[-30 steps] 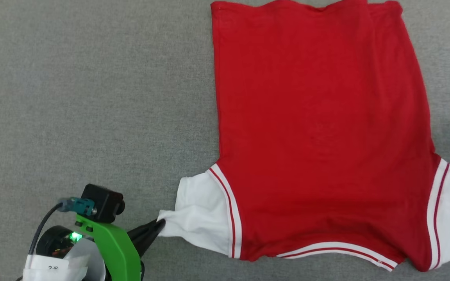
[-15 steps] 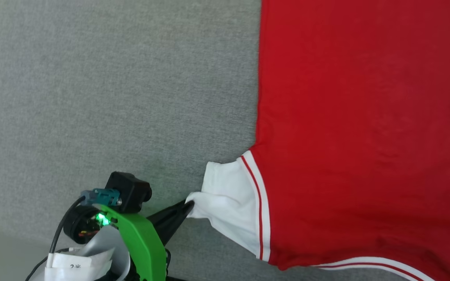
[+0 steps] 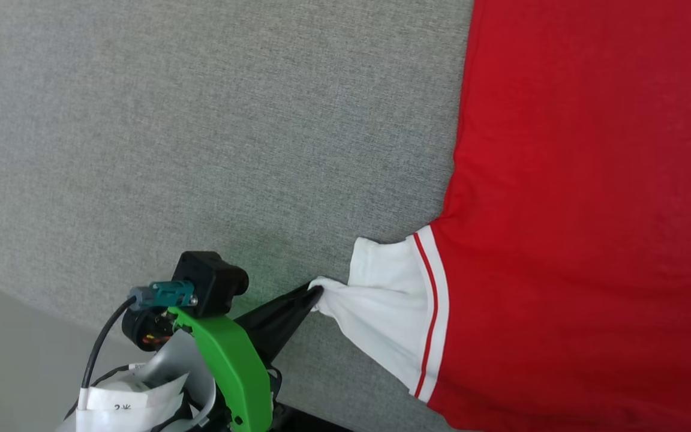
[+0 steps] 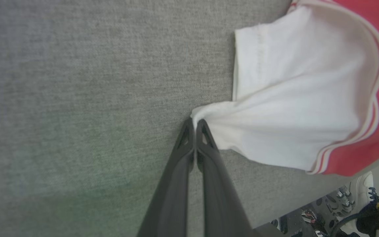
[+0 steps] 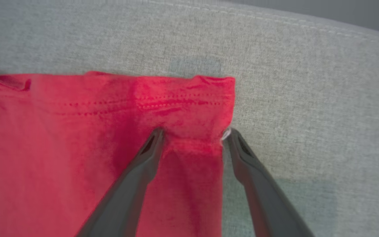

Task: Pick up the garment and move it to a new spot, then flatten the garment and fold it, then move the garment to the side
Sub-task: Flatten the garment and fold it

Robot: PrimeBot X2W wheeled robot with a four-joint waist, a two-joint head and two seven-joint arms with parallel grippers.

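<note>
Pinching the garment (image 3: 591,210) by its white sleeve tip, left gripper (image 3: 317,294) fully closed. Right gripper (image 5: 194,132) spread wide, straddling the red hem corner.

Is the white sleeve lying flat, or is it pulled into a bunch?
Bunched at one corner: the shut left gripper pinches the white sleeve, and creases fan out from there.

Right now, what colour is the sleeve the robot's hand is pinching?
The sleeve is white; the left hand pinches it. Clearest in the left wrist view.
</note>
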